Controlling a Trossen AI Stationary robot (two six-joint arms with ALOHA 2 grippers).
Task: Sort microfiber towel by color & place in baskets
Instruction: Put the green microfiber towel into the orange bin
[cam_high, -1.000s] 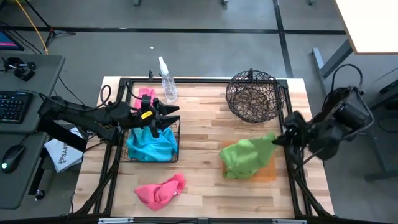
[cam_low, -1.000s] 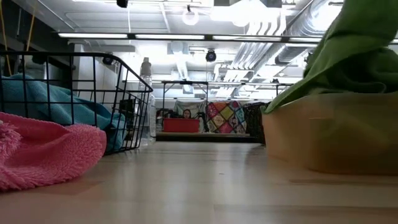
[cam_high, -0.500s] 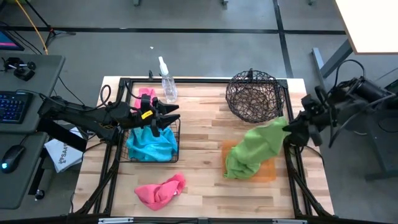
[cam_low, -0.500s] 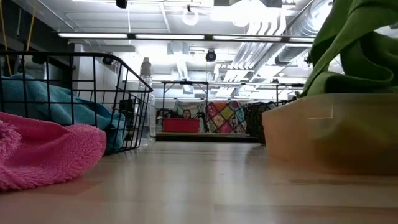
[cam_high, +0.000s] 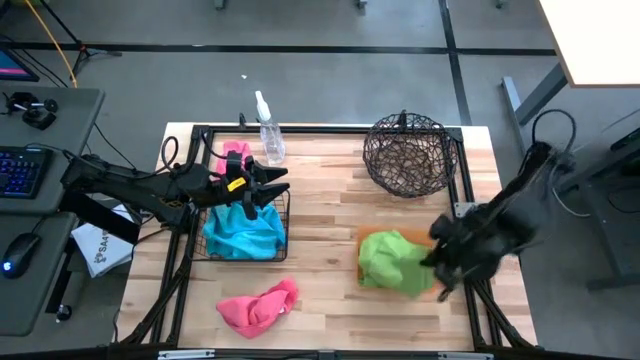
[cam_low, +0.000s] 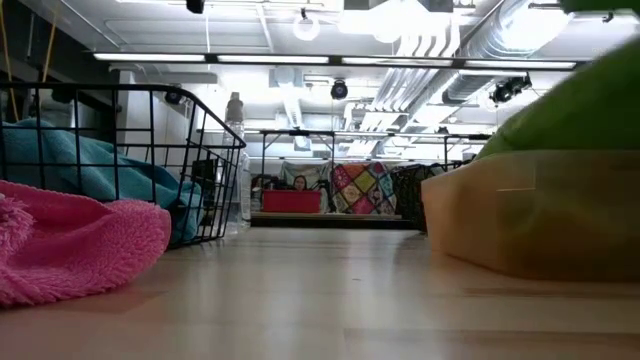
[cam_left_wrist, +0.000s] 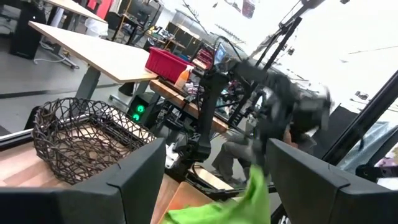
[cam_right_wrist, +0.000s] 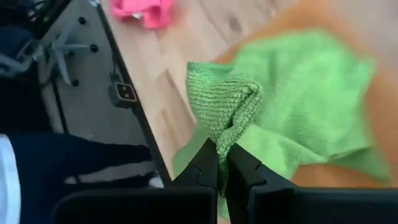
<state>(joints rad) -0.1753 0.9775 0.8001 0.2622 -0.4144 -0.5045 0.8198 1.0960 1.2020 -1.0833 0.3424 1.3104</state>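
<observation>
R gripper (cam_right_wrist: 222, 163) pinches green towel (cam_high: 392, 260) fold, bunched over orange tray (cam_high: 436, 284).

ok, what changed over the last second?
The right gripper, shut on the green towel, moved slightly toward the table's right edge, pulling the towel up, then came back down toward the front and bunched it on the orange tray. It has not let go. Unchanged: the left gripper over the black wire basket holding the teal towel, the pink towel, the round woven basket, the spray bottle.
</observation>
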